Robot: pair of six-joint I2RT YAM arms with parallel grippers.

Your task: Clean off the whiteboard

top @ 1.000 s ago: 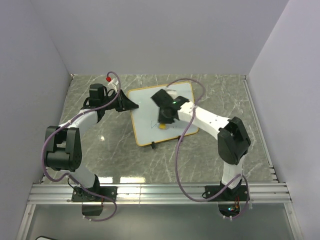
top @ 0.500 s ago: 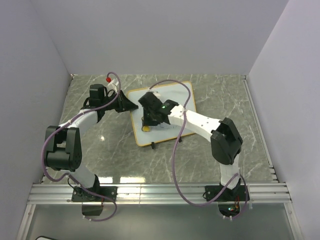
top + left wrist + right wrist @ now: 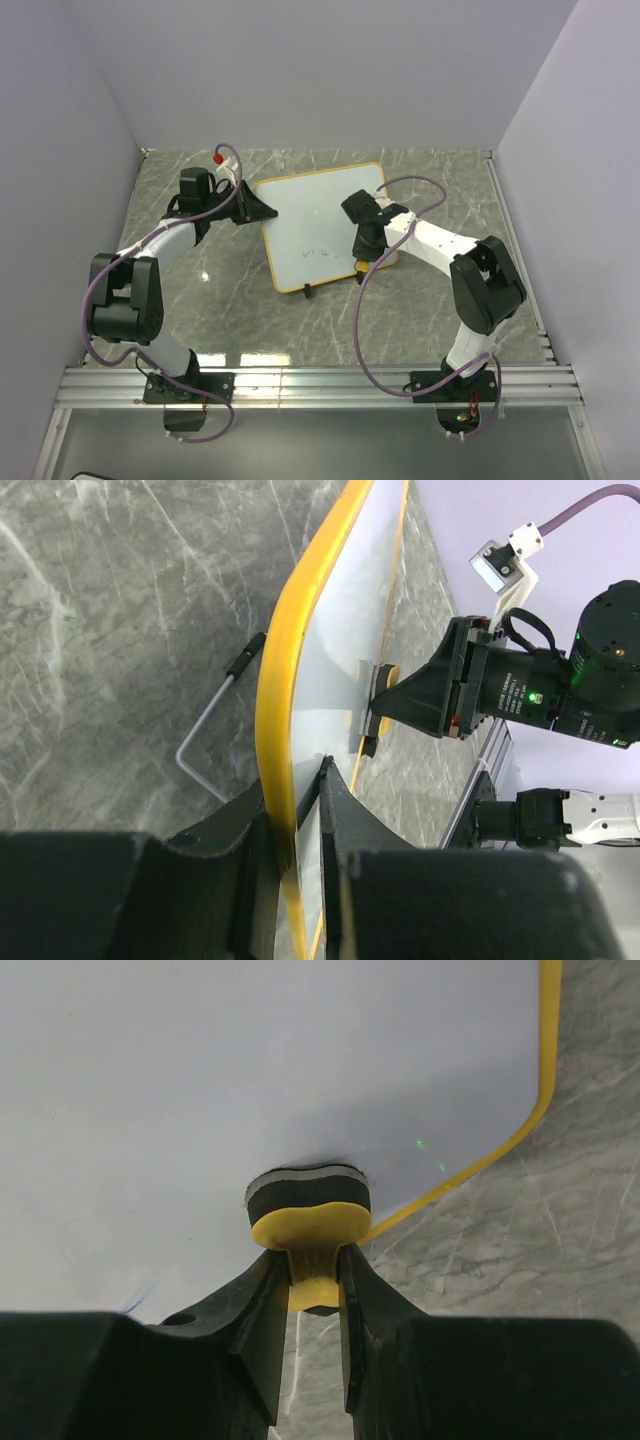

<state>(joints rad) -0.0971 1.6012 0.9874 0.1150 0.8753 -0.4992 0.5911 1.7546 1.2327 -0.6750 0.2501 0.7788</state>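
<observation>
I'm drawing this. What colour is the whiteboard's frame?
Yellow-orange frame around the whiteboard, clearest in the left wrist view.

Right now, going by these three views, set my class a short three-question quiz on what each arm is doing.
1. True or false: the left gripper clamps the whiteboard by its yellow frame.
2. The right gripper holds: A a marker; B the eraser; C nothing.
3. What colour are the faint marks on the whiteboard?
Key: 1 true; 2 B; 3 blue.
</observation>
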